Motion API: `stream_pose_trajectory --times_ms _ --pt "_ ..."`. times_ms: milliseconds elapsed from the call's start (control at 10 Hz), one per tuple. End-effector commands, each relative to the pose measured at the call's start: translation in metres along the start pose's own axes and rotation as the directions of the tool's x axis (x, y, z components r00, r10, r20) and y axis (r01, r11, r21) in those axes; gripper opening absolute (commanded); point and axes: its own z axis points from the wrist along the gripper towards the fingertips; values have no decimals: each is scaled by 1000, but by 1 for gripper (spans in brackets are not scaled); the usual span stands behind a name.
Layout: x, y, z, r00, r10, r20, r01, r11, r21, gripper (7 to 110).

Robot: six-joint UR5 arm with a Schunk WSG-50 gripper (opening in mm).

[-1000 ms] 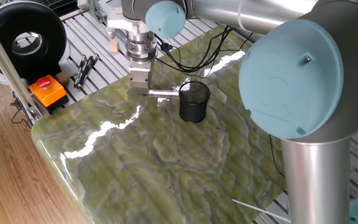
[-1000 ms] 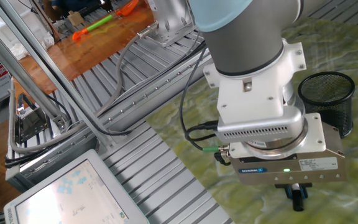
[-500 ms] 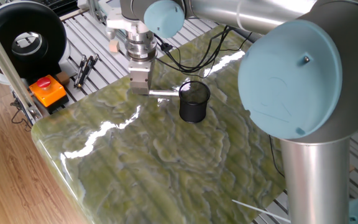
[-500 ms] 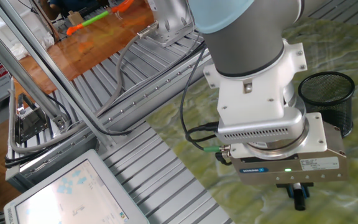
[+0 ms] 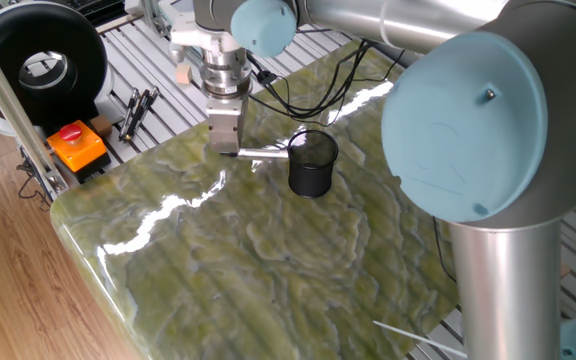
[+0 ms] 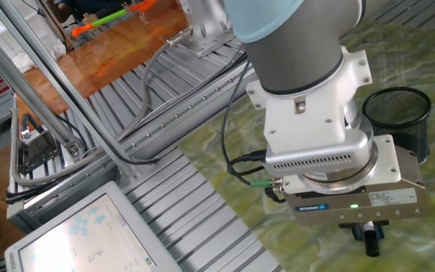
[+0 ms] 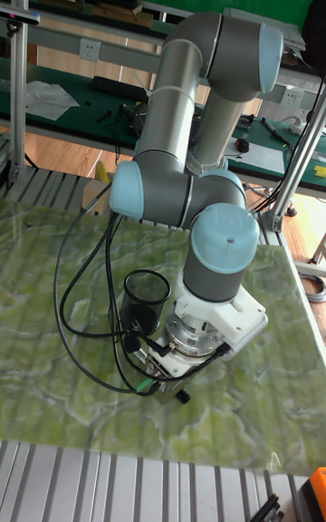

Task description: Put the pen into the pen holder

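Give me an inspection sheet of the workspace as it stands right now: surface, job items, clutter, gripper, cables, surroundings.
Surface: green marbled tabletop, glossy, bare apart from the job's things.
Pen: the pen lies level just above the table, one end in the gripper, the other end by the holder's rim; not in the holder.
Pen holder: black mesh pen holder, upright; nothing visible inside.
Clutter: nothing seen on the tabletop.
Gripper: gripper low over the table, jaws shut on the pen.
Cables: black cables trail across the table behind the holder.
Surroundings: dark pens and an orange box with a red button on the slatted bench; a tablet nearby.
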Motion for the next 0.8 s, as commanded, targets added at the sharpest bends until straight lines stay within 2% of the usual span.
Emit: stream_pose_trajectory --times_ms 0,100,200,300,600,700 --pt "0 5 -4 1000 0 -10 0 1000 -24 22" --pt "3 6 -7 1000 2 -31 -3 1000 -29 22" --pt "10 7 -11 997 6 -75 -8 1000 -25 22" --pt "14 4 -15 994 21 -111 -22 1000 -5 22" --pt "15 1 -20 986 36 -164 -34 999 16 22" --pt "12 2 -19 985 39 -167 -36 999 18 22"
